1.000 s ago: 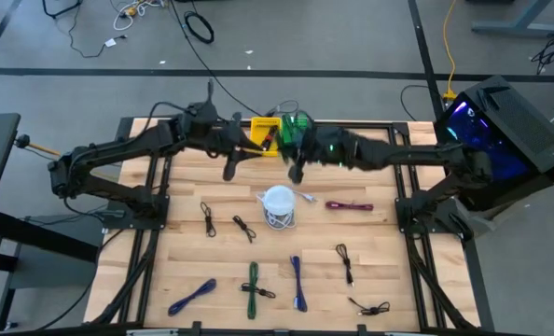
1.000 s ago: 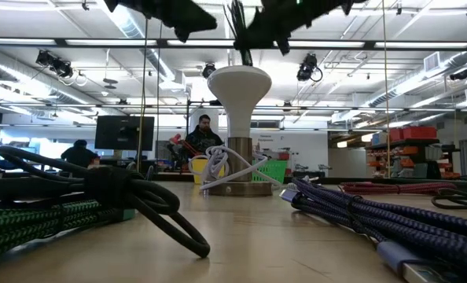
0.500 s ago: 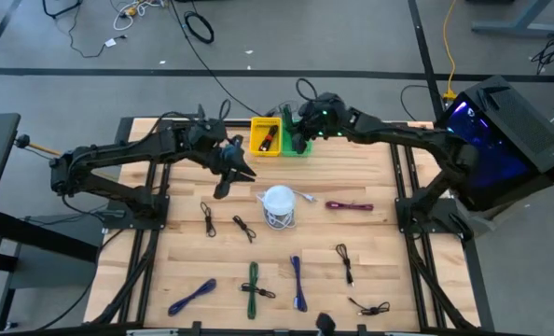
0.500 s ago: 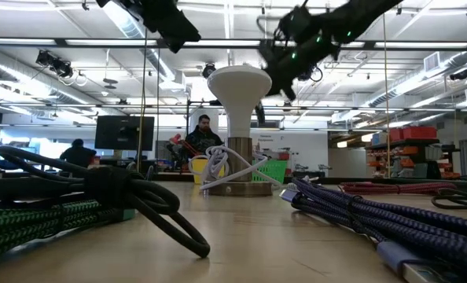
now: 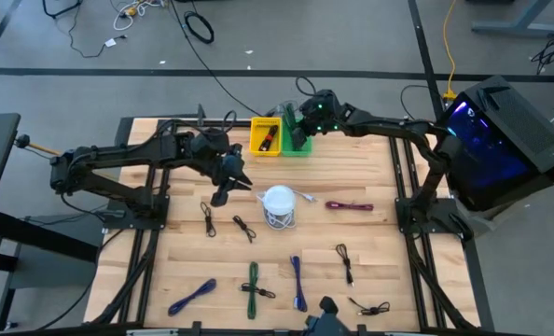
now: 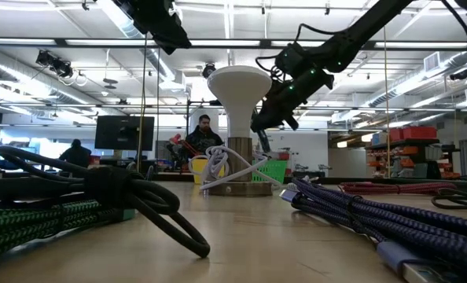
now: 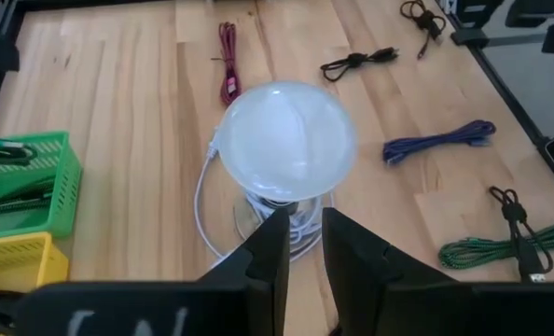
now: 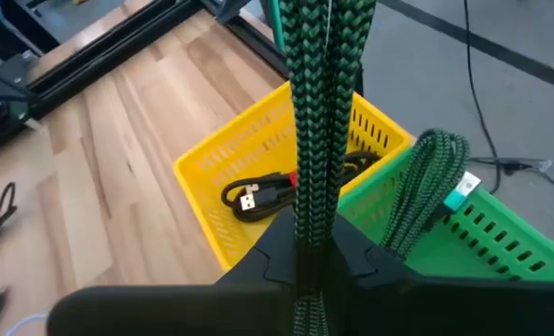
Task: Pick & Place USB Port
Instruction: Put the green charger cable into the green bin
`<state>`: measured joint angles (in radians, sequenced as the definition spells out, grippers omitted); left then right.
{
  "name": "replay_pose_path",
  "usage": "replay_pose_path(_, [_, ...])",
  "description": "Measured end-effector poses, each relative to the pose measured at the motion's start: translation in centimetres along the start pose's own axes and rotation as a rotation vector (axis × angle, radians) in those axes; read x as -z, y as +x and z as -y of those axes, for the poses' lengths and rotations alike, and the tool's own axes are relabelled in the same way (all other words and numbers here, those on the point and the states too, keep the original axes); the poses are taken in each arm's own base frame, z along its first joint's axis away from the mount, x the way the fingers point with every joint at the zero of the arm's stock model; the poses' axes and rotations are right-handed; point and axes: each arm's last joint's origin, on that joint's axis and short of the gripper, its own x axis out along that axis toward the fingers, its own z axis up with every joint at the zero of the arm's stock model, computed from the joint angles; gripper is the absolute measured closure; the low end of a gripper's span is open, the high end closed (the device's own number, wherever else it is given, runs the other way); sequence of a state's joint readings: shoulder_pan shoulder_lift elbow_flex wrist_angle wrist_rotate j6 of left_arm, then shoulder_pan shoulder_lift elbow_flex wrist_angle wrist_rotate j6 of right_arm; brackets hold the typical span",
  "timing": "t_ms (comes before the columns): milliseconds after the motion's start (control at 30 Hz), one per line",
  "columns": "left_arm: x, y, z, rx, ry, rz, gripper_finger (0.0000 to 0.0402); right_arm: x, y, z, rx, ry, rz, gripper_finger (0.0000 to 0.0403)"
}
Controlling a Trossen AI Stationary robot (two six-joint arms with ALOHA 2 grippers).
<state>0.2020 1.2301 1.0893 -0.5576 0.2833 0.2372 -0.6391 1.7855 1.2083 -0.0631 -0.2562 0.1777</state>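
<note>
High view: right end effector [image 5: 300, 131] sits over the green bin [image 5: 297, 143] at the far edge of the table [image 5: 370, 182], just beside the yellow bin [image 5: 265, 136]. Left end effector [image 5: 228, 187] hangs near the white lamp [image 5: 279, 205] mid-table. Loose cables are spread over the near half.

Low view: right end effector [image 6: 266, 130] is above the green bin [image 6: 274, 170], behind the lamp [image 6: 238, 86].

Left wrist view: left fingers [image 7: 270, 257] stand slightly apart with nothing between them, lamp dome [image 7: 284, 140] straight ahead.

Right wrist view: right end effector [image 8: 311, 245] is clamped on a green braided USB cable [image 8: 319, 112] running upright between the fingers, above the seam between both bins. A black-and-red cable [image 8: 268, 194] lies in the yellow bin [image 8: 207, 173]; another green cable [image 8: 424, 182] rests in the green bin [image 8: 501, 247].
</note>
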Motion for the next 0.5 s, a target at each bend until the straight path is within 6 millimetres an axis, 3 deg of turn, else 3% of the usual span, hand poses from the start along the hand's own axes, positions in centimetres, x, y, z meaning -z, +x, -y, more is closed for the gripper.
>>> replay_pose_path(500, [0.0,0.3,0.0,0.002,-0.021,-0.008,0.0331,0.5,0.1,1.4,0.102,0.007,-0.037,0.0385])
